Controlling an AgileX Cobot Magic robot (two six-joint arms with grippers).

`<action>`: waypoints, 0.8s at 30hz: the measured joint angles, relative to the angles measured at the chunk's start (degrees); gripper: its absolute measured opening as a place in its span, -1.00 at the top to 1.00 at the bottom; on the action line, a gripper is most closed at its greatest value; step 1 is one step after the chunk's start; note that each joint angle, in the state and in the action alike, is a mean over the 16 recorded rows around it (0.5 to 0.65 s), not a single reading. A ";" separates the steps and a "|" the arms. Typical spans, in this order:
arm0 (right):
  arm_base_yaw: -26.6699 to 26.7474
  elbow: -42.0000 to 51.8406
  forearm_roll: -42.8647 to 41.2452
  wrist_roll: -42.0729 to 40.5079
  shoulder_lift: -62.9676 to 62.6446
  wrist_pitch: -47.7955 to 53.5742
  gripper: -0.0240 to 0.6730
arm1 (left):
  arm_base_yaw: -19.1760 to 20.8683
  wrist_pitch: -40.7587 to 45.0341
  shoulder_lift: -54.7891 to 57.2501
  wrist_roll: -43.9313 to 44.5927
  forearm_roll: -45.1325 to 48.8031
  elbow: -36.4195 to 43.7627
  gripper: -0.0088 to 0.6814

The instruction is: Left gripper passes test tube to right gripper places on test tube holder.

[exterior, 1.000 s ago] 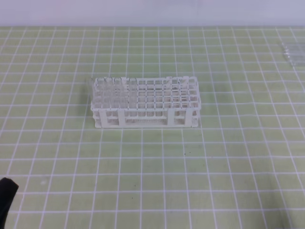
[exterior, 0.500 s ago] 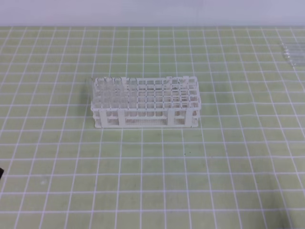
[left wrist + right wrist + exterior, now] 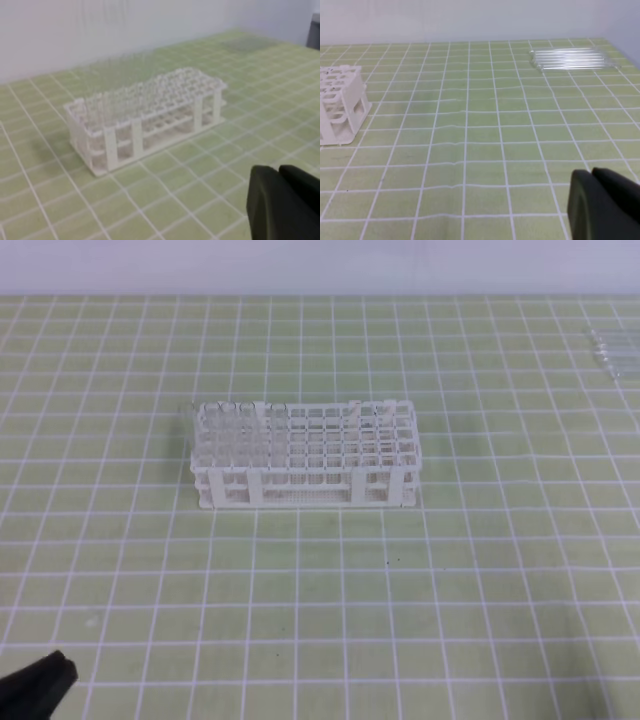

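Rack (image 3: 305, 465) mid-mat, loose tubes (image 3: 572, 58) clear only from right wrist, seemingly several.

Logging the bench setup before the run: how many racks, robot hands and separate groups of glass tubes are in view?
Racks: 1, the white test tube holder
Robot hands: 2, the left hand and the right hand
Tube groups: 2, the loose test tubes lying on the mat and the upright tubes in the holder; single tubes are too blurred to count
Total: 5
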 joint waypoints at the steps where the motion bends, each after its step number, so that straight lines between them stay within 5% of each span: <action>1: 0.00 0.00 0.01 0.00 0.00 0.00 0.94 | 0.76 -0.36 -0.07 1.56 -1.31 0.12 0.98; 16: 0.00 0.00 0.09 0.00 0.03 -0.01 0.94 | 23.44 -3.54 -4.00 -2.30 -3.50 4.79 0.98; 24: 0.00 0.00 0.15 0.00 0.03 -0.05 0.94 | 27.78 -2.85 -5.80 -2.88 -4.72 7.69 0.98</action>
